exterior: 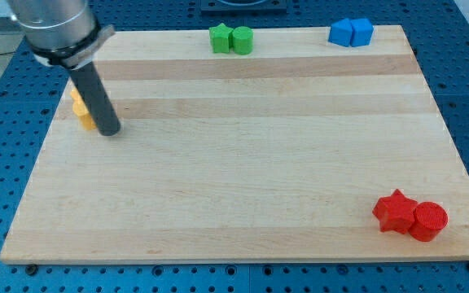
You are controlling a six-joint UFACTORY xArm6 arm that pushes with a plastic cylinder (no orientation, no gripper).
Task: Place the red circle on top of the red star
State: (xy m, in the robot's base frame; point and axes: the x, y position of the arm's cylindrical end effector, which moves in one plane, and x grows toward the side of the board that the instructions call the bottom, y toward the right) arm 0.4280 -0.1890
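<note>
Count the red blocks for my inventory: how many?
2: red star-shaped block and red round block, touching, at the view's bottom right. None seem hidden.

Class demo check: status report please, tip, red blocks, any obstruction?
My tip at view's left, beside yellow blocks. Red circle touching red star, bottom right. Nothing between.

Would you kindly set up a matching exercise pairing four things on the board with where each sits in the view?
Things:
1. red circle
2. green blocks
3. blue blocks
4. my tip

Places:
A. top right
B. left side, touching the yellow blocks
C. bottom right, against the red star
D. top edge, near the middle

Pairs: 1-C, 2-D, 3-A, 4-B
</note>
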